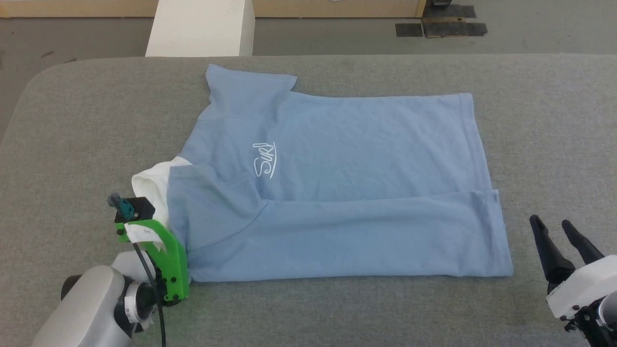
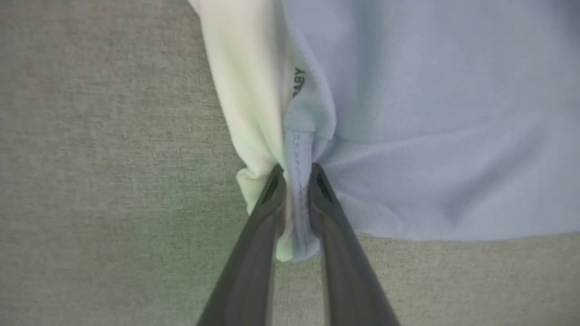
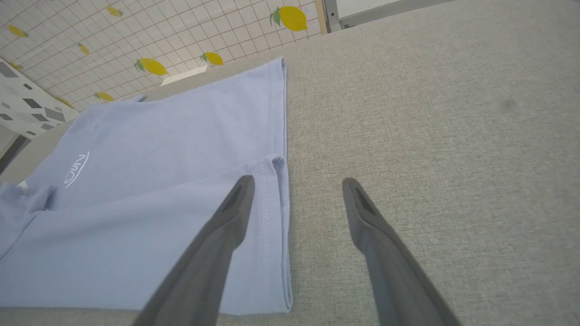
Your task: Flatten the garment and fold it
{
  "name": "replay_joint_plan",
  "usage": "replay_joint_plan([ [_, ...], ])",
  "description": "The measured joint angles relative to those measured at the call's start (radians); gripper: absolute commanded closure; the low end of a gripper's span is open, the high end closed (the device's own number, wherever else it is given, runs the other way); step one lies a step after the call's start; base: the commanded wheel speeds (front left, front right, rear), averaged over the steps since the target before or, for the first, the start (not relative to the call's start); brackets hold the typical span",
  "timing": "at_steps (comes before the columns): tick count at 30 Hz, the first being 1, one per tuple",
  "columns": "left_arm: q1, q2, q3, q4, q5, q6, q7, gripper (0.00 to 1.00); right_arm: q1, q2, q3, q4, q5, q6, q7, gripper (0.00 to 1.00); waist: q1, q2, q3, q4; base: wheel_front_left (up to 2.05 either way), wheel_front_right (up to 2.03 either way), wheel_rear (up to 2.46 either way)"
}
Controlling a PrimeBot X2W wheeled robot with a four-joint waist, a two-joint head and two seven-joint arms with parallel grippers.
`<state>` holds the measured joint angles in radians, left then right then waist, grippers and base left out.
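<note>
**Left pincer bites the collar end, right one waits at the hem**

The broad grey fabric-covered surface (image 1: 72, 120) carries everything here. Spread across its middle is the light blue short-sleeved polo shirt (image 1: 337, 159), collar end to the left and hem (image 1: 477, 144) to the right. It lies mostly flat with light creasing. The near long side is already turned over toward the middle as a lengthwise band, and the far sleeve (image 1: 246, 84) sticks out flat on the far side. So flattening looks done and the folding is under way, I'd say early in it, with one long fold in place.

Over at the near right corner, the right pincer (image 1: 550, 222) hovers with its fingers spread wide and nothing between them. In its wrist view one finger hangs over the folded corner of the hem and the other over bare surface.

At the near left, the left pincer (image 2: 297, 174) is clamped on the shirt. Its fingers squeeze a stitched blue edge that bunches up right beside the white collar (image 1: 149, 180). The white cursive script (image 1: 264, 159) faces up, just far of the folded band.

What comes next, by my reading, is a matching grip on the right. That pincer needs to drop onto the hem corner and take both layers of the band, so the two ends can be moved together. If it takes only the top layer, the fold is likely to peel open. And if the left end moves alone, the cloth will probably skew and wrinkle again.
</note>
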<state>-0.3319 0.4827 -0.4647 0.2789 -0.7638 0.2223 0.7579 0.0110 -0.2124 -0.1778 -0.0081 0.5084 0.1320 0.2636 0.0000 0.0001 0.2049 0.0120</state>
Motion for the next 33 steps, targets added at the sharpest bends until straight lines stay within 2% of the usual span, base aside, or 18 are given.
replay_joint_plan([
  [4,0.024,-0.005,0.023,-0.026,-0.025,0.000,-0.026,1.00,0.000,-0.020,0.008,-0.014,-0.037,0.000,0.102,0.00,0.0000,0.0000,-0.003,0.002,0.00,0.00,0.00],
  [12,0.103,0.000,0.075,-0.148,-0.038,0.032,-0.092,1.00,-0.030,-0.015,0.026,-0.112,-0.209,0.000,0.509,0.00,0.0000,-0.0001,-0.009,-0.004,0.00,0.00,0.00],
  [16,0.127,0.000,0.077,-0.208,-0.038,0.049,-0.099,1.00,-0.078,-0.015,0.077,-0.132,-0.268,0.000,0.650,0.00,0.0000,0.0000,0.002,0.004,0.00,0.00,0.00],
  [25,0.126,-0.001,0.069,-0.256,-0.037,0.053,-0.107,1.00,-0.120,-0.064,0.193,-0.047,-0.332,0.000,0.775,0.00,0.0000,0.0000,0.041,0.046,0.00,0.00,0.00],
  [31,0.125,-0.003,0.070,-0.264,-0.037,0.053,-0.117,1.00,-0.142,-0.102,0.236,-0.013,-0.326,0.000,0.785,0.00,0.0000,0.0000,0.061,0.060,0.00,0.00,0.00],
  [32,0.125,-0.004,0.071,-0.264,-0.037,0.053,-0.119,1.00,-0.145,-0.104,0.239,-0.008,-0.321,0.000,0.789,0.20,0.0000,-0.0001,0.063,0.062,0.00,0.00,0.00],
  [33,0.125,-0.004,0.071,-0.264,-0.037,0.052,-0.123,1.00,-0.149,-0.107,0.240,-0.006,-0.318,0.000,0.793,0.58,0.0000,-0.0001,0.064,0.062,0.00,0.00,0.00],
])
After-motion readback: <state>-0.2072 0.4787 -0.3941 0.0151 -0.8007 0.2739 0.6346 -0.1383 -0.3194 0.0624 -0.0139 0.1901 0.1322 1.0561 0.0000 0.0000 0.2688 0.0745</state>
